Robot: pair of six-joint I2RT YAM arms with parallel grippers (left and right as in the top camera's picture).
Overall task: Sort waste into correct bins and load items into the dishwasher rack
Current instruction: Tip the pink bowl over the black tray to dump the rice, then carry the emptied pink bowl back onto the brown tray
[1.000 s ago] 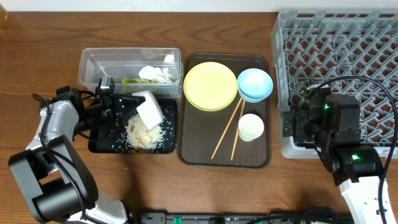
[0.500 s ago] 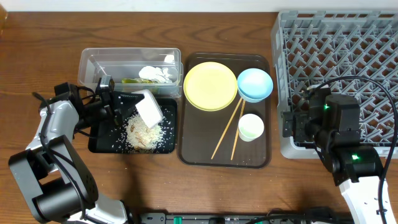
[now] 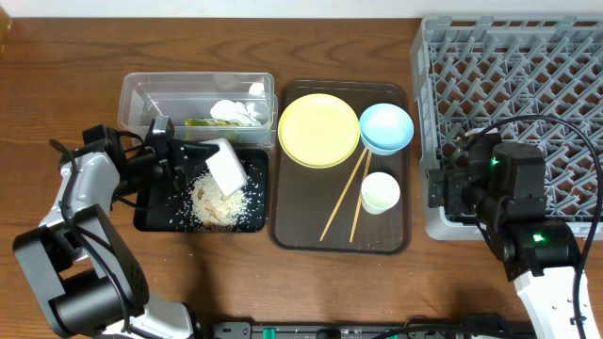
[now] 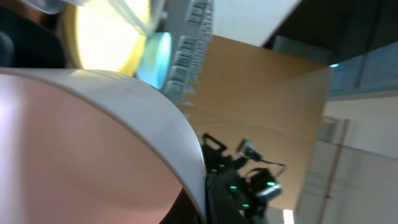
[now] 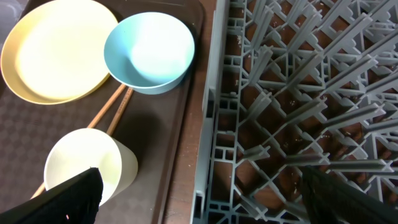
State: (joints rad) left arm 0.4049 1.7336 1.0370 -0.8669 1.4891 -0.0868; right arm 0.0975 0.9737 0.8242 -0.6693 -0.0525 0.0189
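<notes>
My left gripper is shut on the rim of the white bowl and holds it tipped on its side over the black tray. A heap of rice scraps lies in that tray. The bowl fills the lower left of the left wrist view. The clear tub holds white paper scraps and the green wrapper. The yellow plate, blue bowl, white cup and chopsticks lie on the brown tray. My right gripper is open and empty over the left edge of the grey rack.
The brown serving tray lies between the bins and the rack. The right wrist view shows the plate, blue bowl, cup and chopsticks left of the rack's wall. Bare wooden table lies in front.
The white bowl is still in my left gripper above the black tray. The right arm has not moved.
</notes>
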